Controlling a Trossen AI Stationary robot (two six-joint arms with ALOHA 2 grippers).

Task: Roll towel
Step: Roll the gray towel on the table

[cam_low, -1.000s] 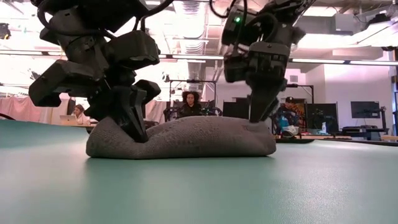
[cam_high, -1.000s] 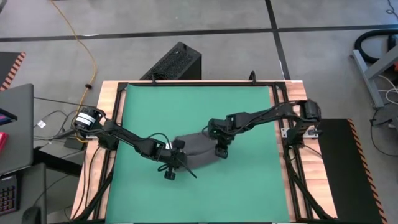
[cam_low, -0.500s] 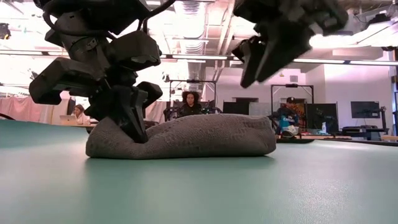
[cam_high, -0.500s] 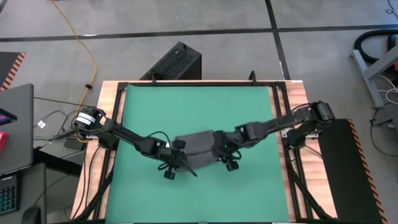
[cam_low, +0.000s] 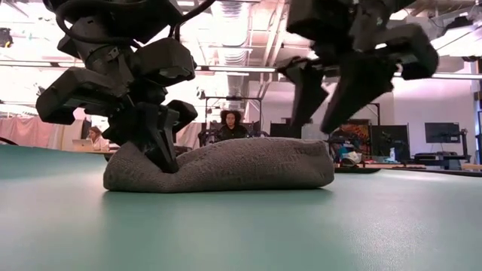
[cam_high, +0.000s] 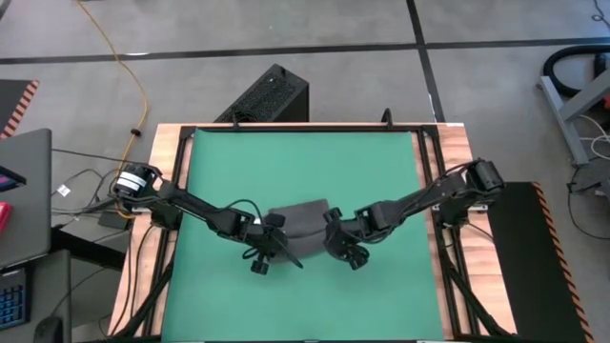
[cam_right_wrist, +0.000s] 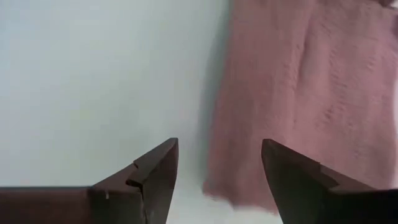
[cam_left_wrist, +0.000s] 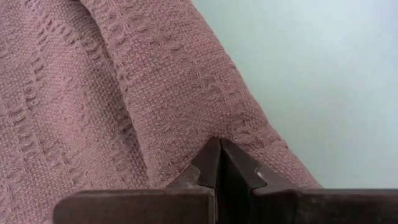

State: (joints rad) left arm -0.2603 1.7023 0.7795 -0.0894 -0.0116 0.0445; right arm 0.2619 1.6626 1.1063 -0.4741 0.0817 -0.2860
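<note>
The dark grey towel (cam_high: 303, 225) lies as a thick folded bundle on the green mat (cam_high: 305, 162), resting on its underside in the low view (cam_low: 226, 165). My left gripper (cam_high: 270, 238) is shut on the towel's left end. My right gripper (cam_low: 324, 120) is open and hangs above the towel's right end, touching nothing. In the right wrist view its fingers (cam_right_wrist: 155, 177) straddle the towel's edge (cam_right_wrist: 298, 93) and bare mat. My left gripper pinches a raised fold at the towel's left end (cam_left_wrist: 217, 127) between its two shut fingers (cam_low: 162, 154). The fingers come from above, pointing down. The towel stays on the mat, and the cloth puckers around the fingertips.
The mat's wooden frame (cam_high: 167, 191) and black rails border the work area. Bare mat lies on the far and near sides of the towel. A black box (cam_high: 267, 95) stands beyond the far edge. People sit in the room behind the table (cam_low: 230, 124).
My right gripper has left the top of the towel's right end, risen, shifted toward the table's near edge and opened wide. The towel has kept its shape and place.
</note>
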